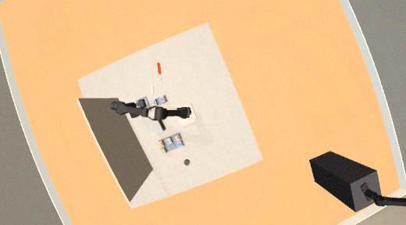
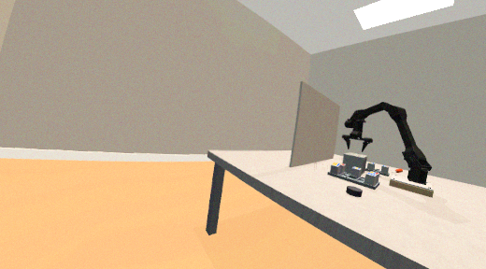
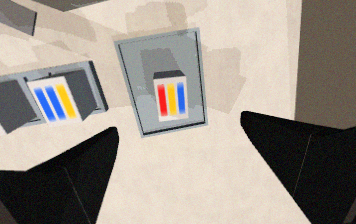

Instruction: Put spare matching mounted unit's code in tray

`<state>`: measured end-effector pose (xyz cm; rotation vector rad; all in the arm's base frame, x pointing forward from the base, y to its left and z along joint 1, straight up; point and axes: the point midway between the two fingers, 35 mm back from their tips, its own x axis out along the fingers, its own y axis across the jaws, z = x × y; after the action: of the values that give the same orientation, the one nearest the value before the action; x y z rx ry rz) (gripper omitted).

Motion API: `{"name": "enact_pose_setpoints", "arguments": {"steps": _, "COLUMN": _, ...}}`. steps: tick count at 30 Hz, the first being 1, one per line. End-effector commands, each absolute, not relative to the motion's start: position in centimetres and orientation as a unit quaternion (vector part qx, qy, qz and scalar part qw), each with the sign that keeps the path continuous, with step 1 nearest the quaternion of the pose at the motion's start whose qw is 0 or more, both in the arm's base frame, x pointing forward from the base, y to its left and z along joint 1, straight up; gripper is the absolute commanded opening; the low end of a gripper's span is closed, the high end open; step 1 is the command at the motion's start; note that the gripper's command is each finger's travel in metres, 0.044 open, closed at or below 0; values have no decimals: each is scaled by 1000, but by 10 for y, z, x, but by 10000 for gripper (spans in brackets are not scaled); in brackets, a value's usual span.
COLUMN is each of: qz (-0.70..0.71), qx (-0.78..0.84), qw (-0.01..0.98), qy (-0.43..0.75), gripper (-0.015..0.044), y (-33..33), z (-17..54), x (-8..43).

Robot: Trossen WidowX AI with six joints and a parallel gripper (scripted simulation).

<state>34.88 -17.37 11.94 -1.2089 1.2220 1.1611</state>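
Observation:
My gripper (image 2: 356, 149) (image 3: 180, 124) is open and empty, with its fingers wide apart above the table. Between and beyond the fingertips in the wrist view is the blue-grey tray (image 3: 130, 75). A grey spare (image 3: 171, 100) with red, yellow and blue stripes is inside the tray's outline, striped face up, clear of both fingers. Left of the tray, a spare with blue, blue and yellow stripes (image 3: 54, 100) sits in a rack (image 3: 100, 92). The arm hides the gripper in the top view. I cannot make out the code on the mounted unit's back.
A rack of several striped spares (image 1: 172, 142) (image 2: 355, 180) stands near a black puck (image 1: 186, 162) (image 2: 354, 191). A taller grey block (image 2: 355, 162) stands behind that rack. A tall partition (image 1: 117, 138) (image 2: 315, 125) borders the work area. A red-handled tool (image 1: 158, 68) lies farther off.

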Motion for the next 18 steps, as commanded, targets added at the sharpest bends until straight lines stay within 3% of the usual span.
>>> {"name": "enact_pose_setpoints", "arguments": {"steps": 1, "qz": 483, "qx": -503, "qw": 508, "qy": 506, "gripper": 440, "y": -172, "z": 143, "x": 345}}
{"name": "enact_pose_setpoints", "arguments": {"steps": 18, "qz": 477, "qx": -507, "qw": 510, "qy": 505, "gripper": 440, "y": -173, "z": 139, "x": 347}}
